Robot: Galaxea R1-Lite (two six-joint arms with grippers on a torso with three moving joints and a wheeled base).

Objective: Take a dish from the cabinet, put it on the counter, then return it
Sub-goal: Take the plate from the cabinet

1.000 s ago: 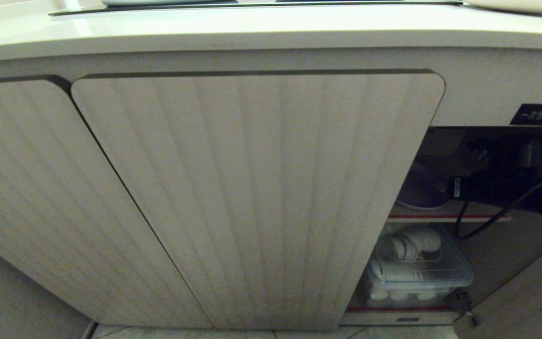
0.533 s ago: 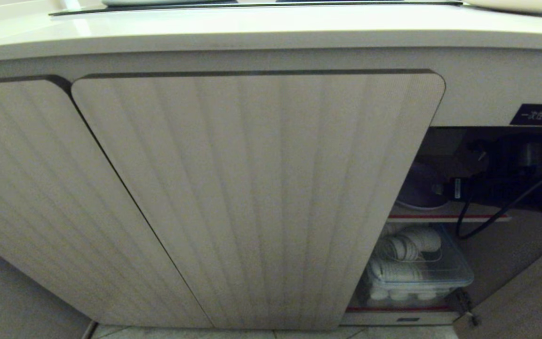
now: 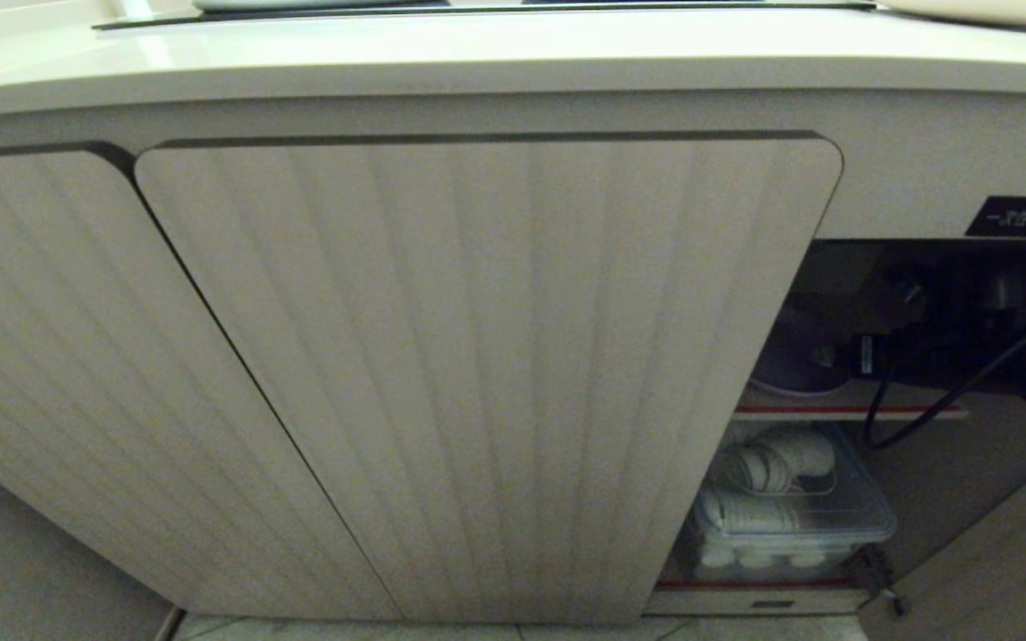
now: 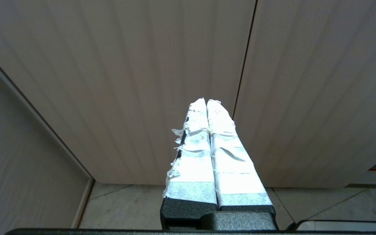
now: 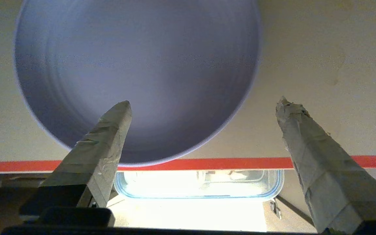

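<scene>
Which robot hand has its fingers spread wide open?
The right gripper, above the purple dish on the cabinet shelf. The left gripper has its taped fingers pressed together.

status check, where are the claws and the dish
Right claw open over the shelf, holding nothing. Purple dish lies flat on that shelf, released. Left claw shut, parked by the closed cabinet door. Nothing blocking.

A clear plastic lidded box point(image 3: 793, 521) packed with white round items point(image 3: 771, 467) sits on the cabinet's bottom level, at its front edge, which bears a red strip point(image 3: 749, 585). A second red strip point(image 5: 318, 162) lines the front edge of the shelf above. Pale floor tiles point(image 4: 126, 205) lie below.
</scene>
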